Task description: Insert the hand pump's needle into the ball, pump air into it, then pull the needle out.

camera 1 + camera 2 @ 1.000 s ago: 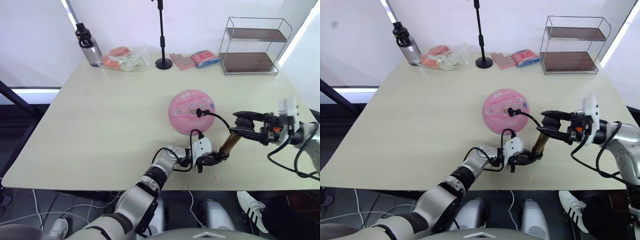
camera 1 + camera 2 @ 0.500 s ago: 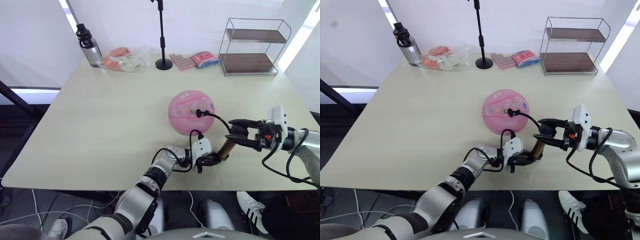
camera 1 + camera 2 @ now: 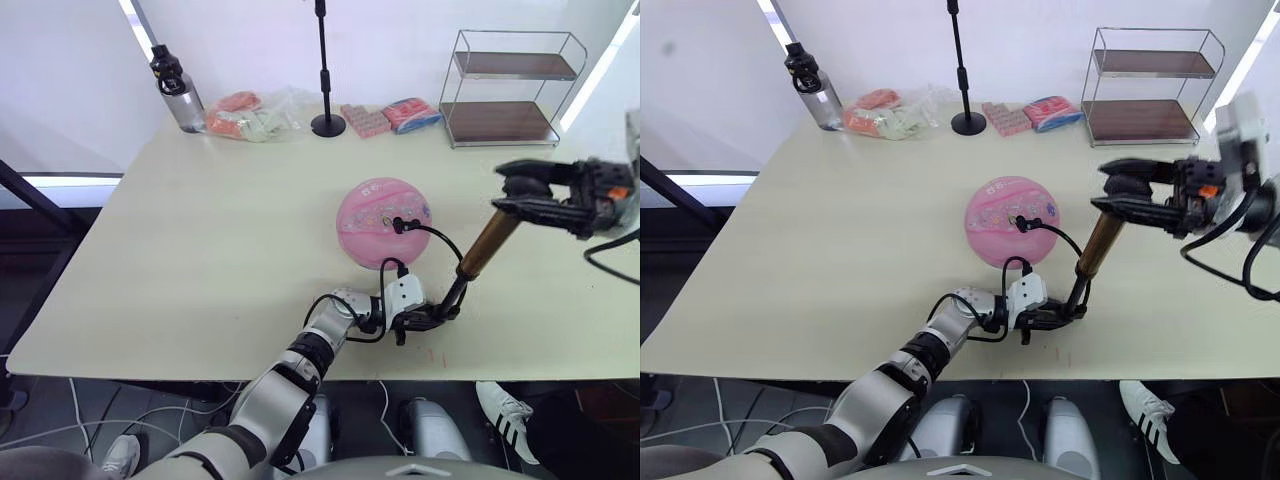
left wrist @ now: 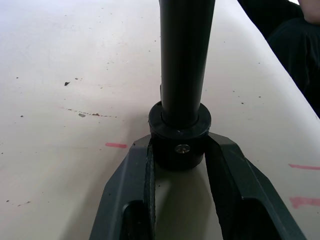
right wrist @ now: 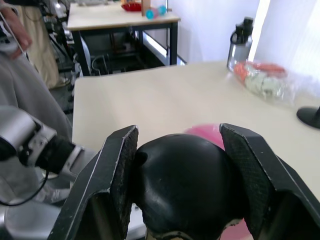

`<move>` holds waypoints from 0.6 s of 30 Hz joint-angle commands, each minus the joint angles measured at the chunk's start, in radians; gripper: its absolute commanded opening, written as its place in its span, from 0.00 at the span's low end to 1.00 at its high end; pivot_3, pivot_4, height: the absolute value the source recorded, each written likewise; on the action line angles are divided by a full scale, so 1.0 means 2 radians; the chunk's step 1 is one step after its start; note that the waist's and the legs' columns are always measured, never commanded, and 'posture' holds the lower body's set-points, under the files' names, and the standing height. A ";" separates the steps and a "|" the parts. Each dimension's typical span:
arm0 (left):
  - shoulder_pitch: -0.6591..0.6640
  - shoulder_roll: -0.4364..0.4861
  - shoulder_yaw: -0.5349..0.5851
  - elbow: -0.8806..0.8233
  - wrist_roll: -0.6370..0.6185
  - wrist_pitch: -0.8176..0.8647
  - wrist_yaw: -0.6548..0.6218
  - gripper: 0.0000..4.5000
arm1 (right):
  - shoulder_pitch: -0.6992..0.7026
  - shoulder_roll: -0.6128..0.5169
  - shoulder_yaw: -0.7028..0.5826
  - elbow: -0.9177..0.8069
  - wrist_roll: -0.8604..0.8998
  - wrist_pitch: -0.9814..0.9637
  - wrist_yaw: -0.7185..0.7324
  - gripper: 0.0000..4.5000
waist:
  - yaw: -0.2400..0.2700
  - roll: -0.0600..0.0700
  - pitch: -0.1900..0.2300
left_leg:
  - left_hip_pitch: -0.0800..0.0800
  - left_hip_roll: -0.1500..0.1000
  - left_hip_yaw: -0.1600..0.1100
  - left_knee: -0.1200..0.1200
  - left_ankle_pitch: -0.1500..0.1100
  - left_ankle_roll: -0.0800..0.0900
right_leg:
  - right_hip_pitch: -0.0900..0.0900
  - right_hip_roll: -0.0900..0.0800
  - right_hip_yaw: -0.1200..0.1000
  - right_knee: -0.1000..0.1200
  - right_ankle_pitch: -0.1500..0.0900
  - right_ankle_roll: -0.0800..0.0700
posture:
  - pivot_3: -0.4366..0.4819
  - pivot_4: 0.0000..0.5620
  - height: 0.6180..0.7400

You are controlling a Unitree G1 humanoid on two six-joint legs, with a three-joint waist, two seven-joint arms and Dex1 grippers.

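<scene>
Pinching the hand pump [image 3: 478, 252] at its black base cap, my left gripper [image 4: 179, 150] rests low on the cream table [image 3: 200, 240] — both fingers pressed against the cap. My right gripper [image 3: 520, 190] is clamped around the black round knob handle up high, with the gold barrel slanting between my two grips. The thin black hose [image 3: 432, 233] arcs from the pump's foot to the valve on the pink ball [image 3: 380, 222], which sits mid-table just beyond my left gripper — the needle itself is too small to make out.
</scene>
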 commanded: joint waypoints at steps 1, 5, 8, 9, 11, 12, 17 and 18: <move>0.025 0.014 -0.009 0.042 0.020 0.025 0.003 0.22 | -0.047 -0.013 -0.046 -0.004 0.045 0.018 -0.015 0.48 | 0.000 0.000 0.001 | 0.000 0.000 0.000 0.000 0.000 0.000 | 0.000 0.000 0.000 0.000 0.000 0.000 | 0.48 0.27 1.00; 0.024 0.014 -0.009 0.043 0.019 0.025 0.003 0.22 | -0.059 -0.019 -0.050 0.000 0.048 0.037 -0.016 0.48 | 0.000 0.001 0.001 | -0.005 0.000 0.000 0.001 0.000 0.000 | -0.004 0.000 0.000 0.000 0.000 0.000 | 0.48 0.27 1.00; 0.024 0.013 -0.009 0.044 0.019 0.025 0.004 0.22 | -0.032 -0.015 -0.036 -0.012 0.020 0.024 -0.006 0.48 | 0.001 0.001 0.001 | -0.006 0.000 0.000 0.001 0.000 0.000 | -0.005 -0.001 0.000 0.000 0.001 0.001 | 0.48 0.27 1.00; 0.024 0.013 -0.009 0.044 0.020 0.025 0.004 0.22 | -0.015 -0.012 -0.026 -0.019 0.001 0.011 -0.001 0.48 | 0.001 0.001 0.001 | -0.006 -0.001 0.000 0.001 0.000 0.000 | -0.005 -0.001 0.000 0.000 0.001 0.001 | 0.48 0.27 1.00; 0.023 0.012 -0.009 0.044 0.020 0.025 0.005 0.22 | 0.015 -0.006 -0.009 -0.029 -0.028 -0.012 0.005 0.48 | 0.001 0.001 0.001 | -0.006 -0.001 -0.001 0.001 0.000 0.000 | -0.005 -0.001 0.000 0.000 0.000 0.000 | 0.48 0.27 1.00; 0.023 0.012 -0.009 0.044 0.020 0.025 0.005 0.22 | 0.024 -0.005 -0.005 -0.032 -0.036 -0.020 0.008 0.48 | 0.001 0.001 0.001 | -0.006 -0.001 -0.001 0.001 0.000 0.000 | -0.004 0.000 -0.001 0.000 0.000 0.000 | 0.48 0.27 1.00; 0.023 0.011 -0.009 0.045 0.021 0.024 0.006 0.22 | 0.082 0.035 0.028 -0.032 -0.083 -0.067 -0.001 0.48 | 0.000 -0.001 -0.002 | -0.004 -0.001 0.000 0.002 0.000 0.000 | -0.003 0.001 0.000 0.001 0.000 0.000 | 0.48 0.27 1.00; 0.023 0.011 -0.010 0.045 0.021 0.024 0.006 0.22 | 0.097 0.045 0.040 -0.029 -0.096 -0.080 0.000 0.48 | 0.000 -0.002 -0.003 | -0.004 0.000 -0.001 0.002 0.000 0.000 | -0.003 0.002 -0.001 0.001 0.000 0.000 | 0.48 0.27 1.00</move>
